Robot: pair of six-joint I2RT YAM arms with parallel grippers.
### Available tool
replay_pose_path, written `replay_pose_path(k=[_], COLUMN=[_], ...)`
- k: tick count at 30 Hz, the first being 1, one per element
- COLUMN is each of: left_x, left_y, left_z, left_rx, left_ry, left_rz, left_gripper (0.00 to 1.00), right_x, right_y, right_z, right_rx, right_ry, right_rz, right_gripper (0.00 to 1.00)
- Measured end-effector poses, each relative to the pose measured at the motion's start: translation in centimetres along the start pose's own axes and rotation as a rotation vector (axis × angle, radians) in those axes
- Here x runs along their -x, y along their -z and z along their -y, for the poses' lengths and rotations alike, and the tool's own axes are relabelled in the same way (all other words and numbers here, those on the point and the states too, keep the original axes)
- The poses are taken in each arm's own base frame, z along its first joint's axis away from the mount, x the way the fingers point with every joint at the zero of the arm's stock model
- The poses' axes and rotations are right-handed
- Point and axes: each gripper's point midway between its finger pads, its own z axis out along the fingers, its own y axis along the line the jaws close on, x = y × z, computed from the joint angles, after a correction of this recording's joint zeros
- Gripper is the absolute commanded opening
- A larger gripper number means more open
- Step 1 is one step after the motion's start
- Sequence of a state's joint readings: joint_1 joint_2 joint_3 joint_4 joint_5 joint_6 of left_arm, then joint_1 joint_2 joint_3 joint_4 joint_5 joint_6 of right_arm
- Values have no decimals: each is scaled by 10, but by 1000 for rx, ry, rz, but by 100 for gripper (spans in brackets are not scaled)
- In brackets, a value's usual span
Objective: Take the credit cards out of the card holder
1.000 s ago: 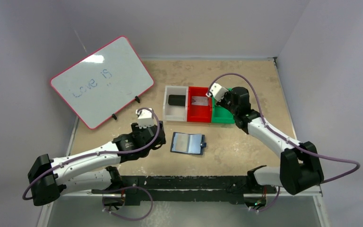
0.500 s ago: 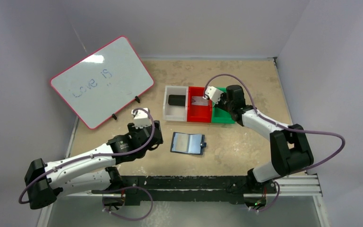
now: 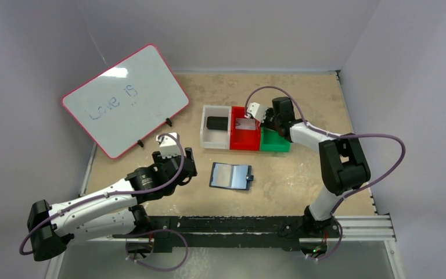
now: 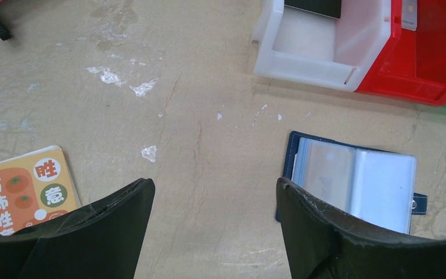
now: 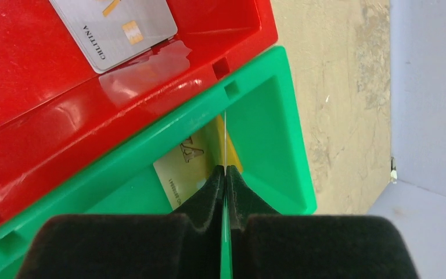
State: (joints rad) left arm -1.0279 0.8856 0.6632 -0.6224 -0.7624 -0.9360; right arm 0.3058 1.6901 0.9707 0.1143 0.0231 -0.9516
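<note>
We find the card holder [image 3: 231, 175] lying open and flat on the desk [image 3: 302, 174], near the middle and just nearer us than the row of bins. It is a small navy bifold. Two pale blue, glossy pocket panels face up, a dark rim frames them, and a short snap tab [image 4: 419, 203] sticks out at its right edge. We see no card in either panel.

The left hand [image 3: 187, 164] hovers just left of the holder with its fingers [image 4: 122, 215] wide apart and nothing between them. In its wrist view an orange pad [image 4: 17, 186] printed with Chinese characters lies at the left edge.

Beyond the holder three bins stand side by side, touching. The white bin [image 3: 208, 138] on the left holds a black card [image 3: 216, 122]. The red bin [image 3: 245, 142] in the middle holds a silver card [image 5: 116, 26] with a small chip. In the green bin [image 3: 274, 145] on the right a gold card [image 5: 183, 168] lies on the floor.

The right hand [image 5: 225, 171] reaches down into the green bin with its fingers pressed together. A thin pale line runs out from between the tips – an edge-on card [image 5: 225, 139] pinched there, as far as we can tell.

A whiteboard [image 3: 125, 99] with a pink frame stands tilted at the far left.
</note>
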Motion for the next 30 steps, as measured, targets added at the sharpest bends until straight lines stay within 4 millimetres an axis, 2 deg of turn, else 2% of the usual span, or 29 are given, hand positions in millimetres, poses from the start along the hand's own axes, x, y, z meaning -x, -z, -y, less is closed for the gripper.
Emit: replay_pose_path(k=[4, 6, 11, 24, 30], left_x=[2, 2, 2, 0, -1], left_y=[1, 2, 2, 1, -1], left_z=[-1, -2, -4, -4, -5], left_rx=[-1, 0, 7, 10, 17], left_ry=[4, 4, -1, -7, -15], left_rz=[5, 6, 6, 2, -2], left_gripper=[77, 77, 77, 77, 77], right_x=[0, -1, -6, -9, 1], right_y=[-8, -9, -10, -8, 4], right_z=[-2, -5, -9, -18, -5], right_rx=[21, 32, 56, 101, 58], right_ry=[20, 27, 37, -5, -76], right_rz=[-2, -5, -14, -10, 23], right_gripper=[13, 14, 31, 37, 41])
